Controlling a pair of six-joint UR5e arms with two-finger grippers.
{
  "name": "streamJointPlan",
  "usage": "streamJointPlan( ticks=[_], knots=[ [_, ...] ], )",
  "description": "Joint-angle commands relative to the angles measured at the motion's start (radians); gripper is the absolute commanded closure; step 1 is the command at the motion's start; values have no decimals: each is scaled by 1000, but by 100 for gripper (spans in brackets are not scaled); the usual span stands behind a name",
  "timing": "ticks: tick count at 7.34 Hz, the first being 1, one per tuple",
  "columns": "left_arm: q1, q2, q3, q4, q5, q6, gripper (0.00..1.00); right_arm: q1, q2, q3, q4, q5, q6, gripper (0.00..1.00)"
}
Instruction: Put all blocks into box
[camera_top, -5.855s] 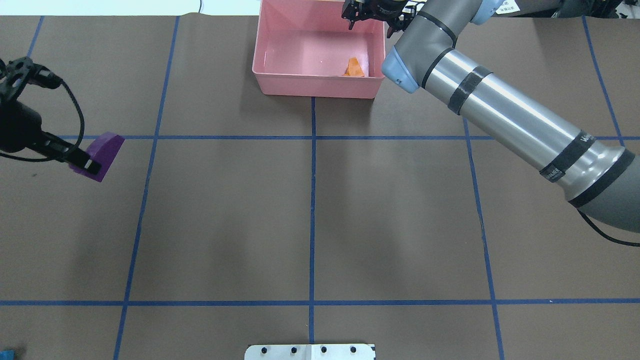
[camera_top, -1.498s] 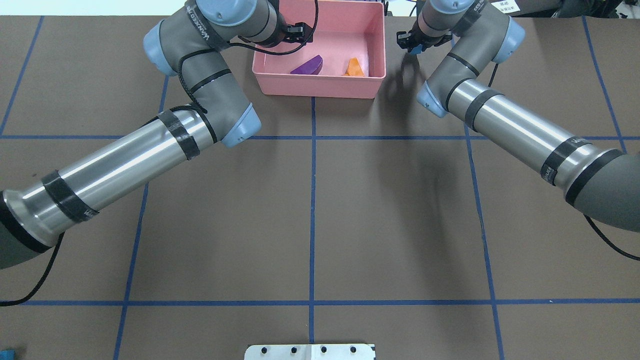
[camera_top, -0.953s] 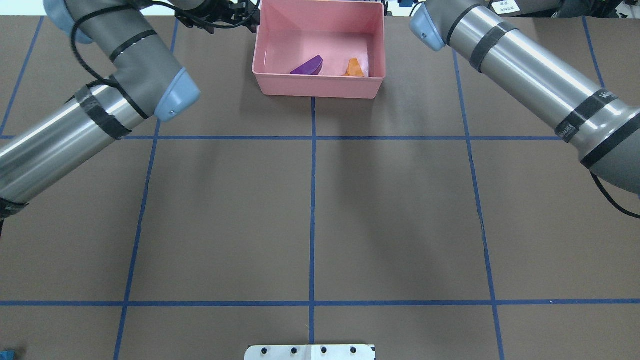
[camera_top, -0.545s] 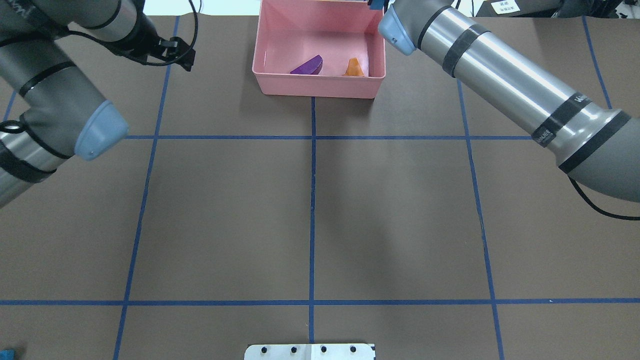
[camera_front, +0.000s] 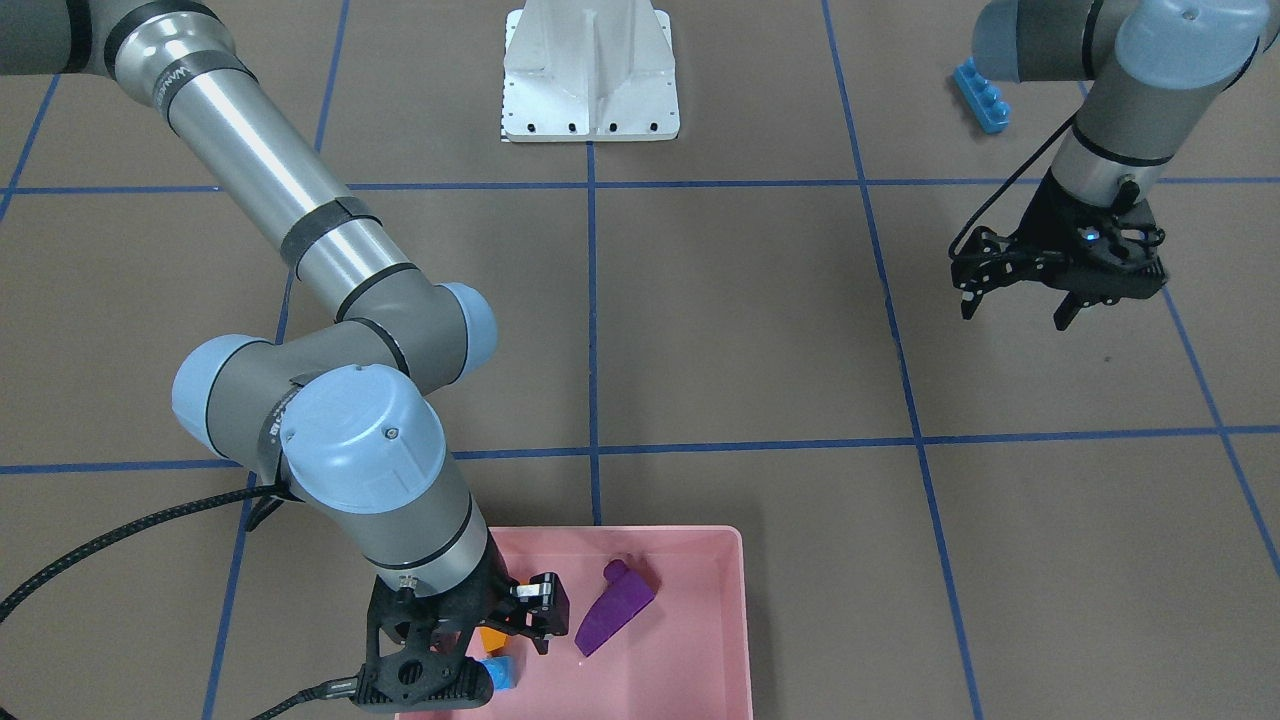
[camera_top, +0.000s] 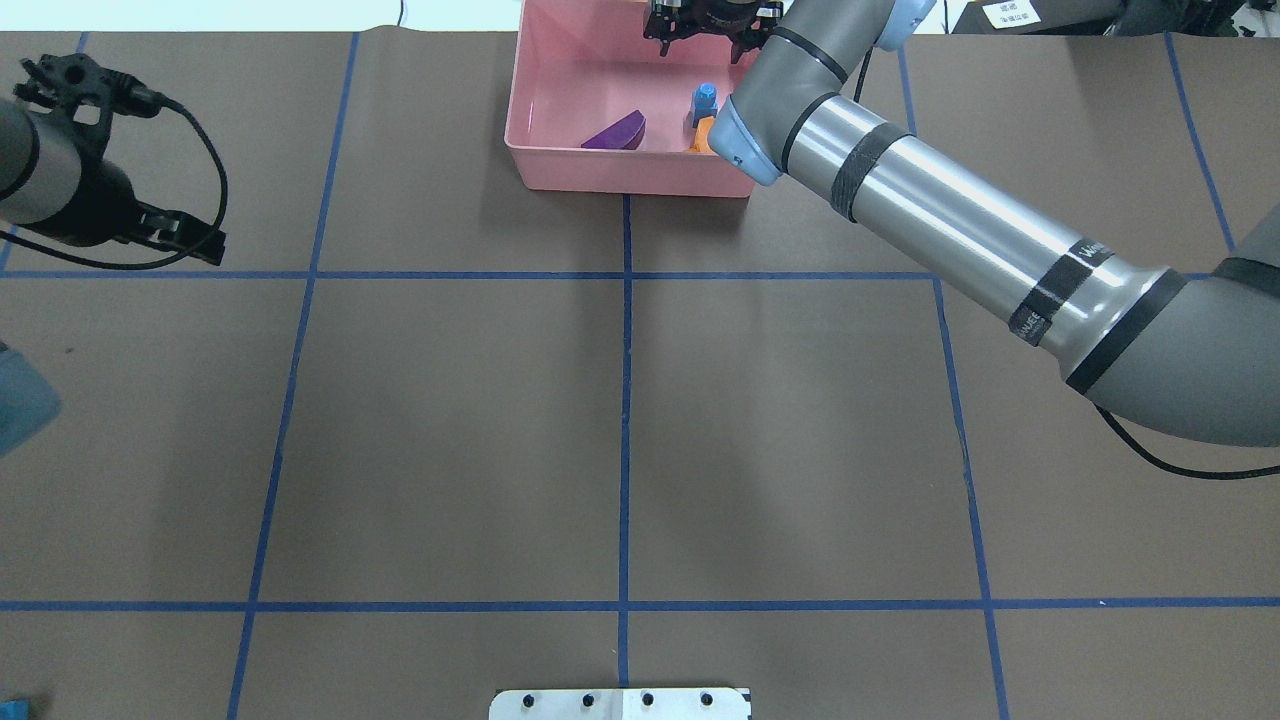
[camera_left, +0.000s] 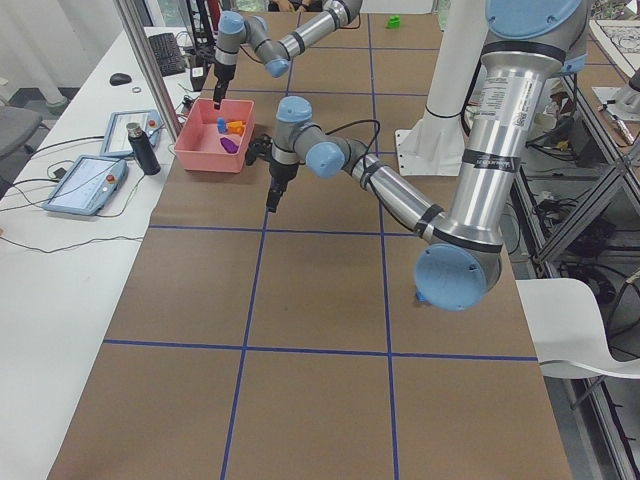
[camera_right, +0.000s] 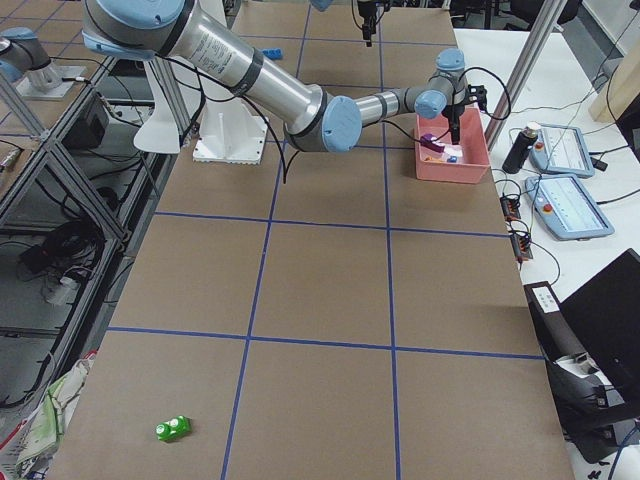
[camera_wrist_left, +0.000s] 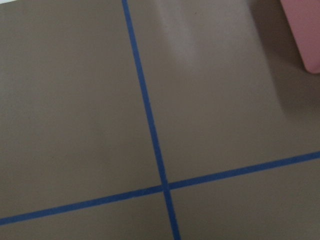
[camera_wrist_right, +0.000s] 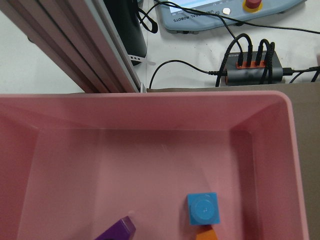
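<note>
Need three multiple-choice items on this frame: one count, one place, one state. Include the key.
1. How many blocks lie in the pink box? A) one B) two C) three
2. Where is the long blue bar? A) in the box B) on the table, outside the box C) in the right gripper
3. Jaws of the left gripper: A) spread, empty B) shut on the bar C) shut, empty
Key: 1C, purple block, orange block, blue cube inside; 2B, it lies on bare table; 3A, gap with nothing in it.
</note>
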Motion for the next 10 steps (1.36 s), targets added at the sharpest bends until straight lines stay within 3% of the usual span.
streamJointPlan(
  ticks=[1,3,5,8,10],
  knots=[
    [0,215,-111,-1,3,5,0,8,-3,53,-18,31,64,0],
    [9,369,-145,-81,3,-123,0,65,-42,274,-331,135,39,0],
    [59,541,-128,-346,-9,-309,0,105,-210,598,-600,178,13,0],
    [320,589,-125,-353,-6,-570,0,166,-512,1020,-973,168,-354,0],
    [527,633,-127,-357,43,-699,0,262,-684,1147,-1090,175,-659,0]
  ],
)
